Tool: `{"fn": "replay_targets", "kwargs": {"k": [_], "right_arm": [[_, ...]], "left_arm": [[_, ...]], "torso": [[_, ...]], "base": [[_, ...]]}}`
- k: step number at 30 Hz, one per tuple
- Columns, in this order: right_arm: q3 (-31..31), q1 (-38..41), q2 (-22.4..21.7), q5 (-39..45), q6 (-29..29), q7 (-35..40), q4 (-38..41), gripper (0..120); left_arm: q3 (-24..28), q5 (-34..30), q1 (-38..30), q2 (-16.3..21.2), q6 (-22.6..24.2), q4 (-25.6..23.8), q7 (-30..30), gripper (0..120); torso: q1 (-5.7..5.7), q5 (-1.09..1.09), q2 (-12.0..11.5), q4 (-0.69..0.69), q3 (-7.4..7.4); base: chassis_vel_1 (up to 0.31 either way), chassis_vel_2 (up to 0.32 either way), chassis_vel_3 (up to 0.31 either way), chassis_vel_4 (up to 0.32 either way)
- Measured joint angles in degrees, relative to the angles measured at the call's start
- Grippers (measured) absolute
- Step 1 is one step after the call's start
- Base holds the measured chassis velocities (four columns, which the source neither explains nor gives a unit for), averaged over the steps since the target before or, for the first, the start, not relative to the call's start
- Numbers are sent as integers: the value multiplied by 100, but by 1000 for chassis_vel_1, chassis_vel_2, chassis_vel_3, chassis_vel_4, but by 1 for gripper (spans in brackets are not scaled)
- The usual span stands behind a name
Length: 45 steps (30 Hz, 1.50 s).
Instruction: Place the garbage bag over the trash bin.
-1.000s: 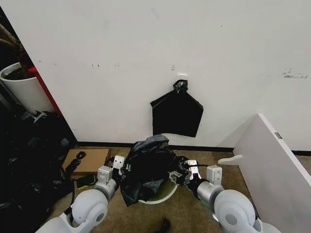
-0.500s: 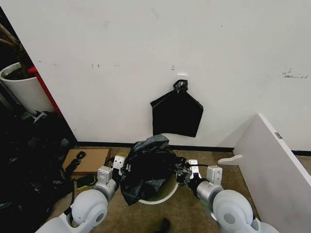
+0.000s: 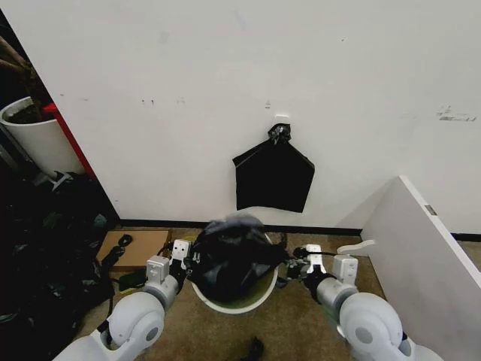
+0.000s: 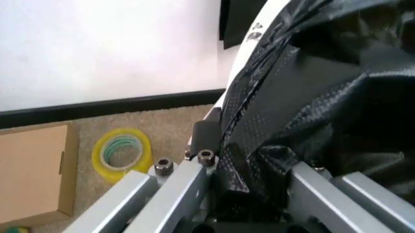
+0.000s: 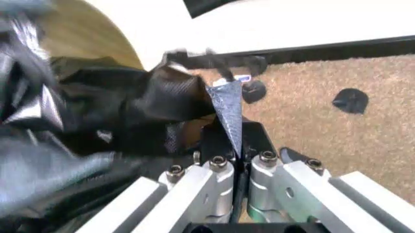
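Observation:
The garbage bag (image 3: 233,256), black and crinkled, is stretched across the mouth of the trash bin (image 3: 225,304), whose white rim shows below it on the carpet. My left gripper (image 3: 188,259) is at the bin's left side, shut on a bunched fold of the garbage bag (image 4: 311,97); the bin's white rim (image 4: 250,34) curves past it. At the bin's right side my right gripper (image 3: 291,268) is shut on a thin edge of the garbage bag (image 5: 227,107), pinched flat between its fingertips (image 5: 217,145).
A flat black bag (image 3: 273,177) hangs on the wall behind the bin. A cardboard box (image 3: 139,248) and a yellow tape roll (image 4: 122,153) lie to the left, beside a heap of black bags (image 3: 45,248) and a white plant pot (image 3: 34,135). A white panel (image 3: 428,248) stands at the right.
The bag, slumped over the bin's left front, is now pulled wide across its mouth. My right gripper moved right with its edge; the left stayed in place.

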Motion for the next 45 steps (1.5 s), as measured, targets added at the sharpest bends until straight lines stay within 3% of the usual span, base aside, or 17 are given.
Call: {"fn": "replay_targets", "kwargs": {"k": [9,22,27,32,38,39,45], "right_arm": [[98,-119,-6,-175,-20,-122,-112,0],[165,-387,-189,-529,-58,-1127,-634,0],[187,-543,-260,-605,254,-1758,-652,0],[228,-655,-255,-897,678,-1839,-585,14],[453,-914,-274,-1370,987,-1926,-286,38],[453,-914,-274,-1370,987,-1926,-286,38],[880,-1086,-268,-947,1000,-2090,-162,63]], "left_arm": [[3,-43,-1,-22,-21,33,-3,1],[-25,-421,-24,-19,-69,-63,-9,1],[-24,-513,-31,-76,-53,-63,-49,1],[-14,-515,-42,-105,3,-20,-138,1],[-41,-600,-89,-120,57,84,-269,1],[-41,-600,-89,-120,57,84,-269,1],[-72,-854,-133,-96,140,96,-376,1]], "torso": [[0,0,0,0,0],[0,0,0,0,-1],[0,-1,0,0,-1],[0,0,0,0,-1],[0,-1,0,0,-1],[0,-1,0,0,-1],[0,1,0,1,-1]], "base": [[0,0,0,0],[0,0,0,0],[0,0,0,0],[0,0,0,0],[0,0,0,0],[0,0,0,0],[0,0,0,0]]}}
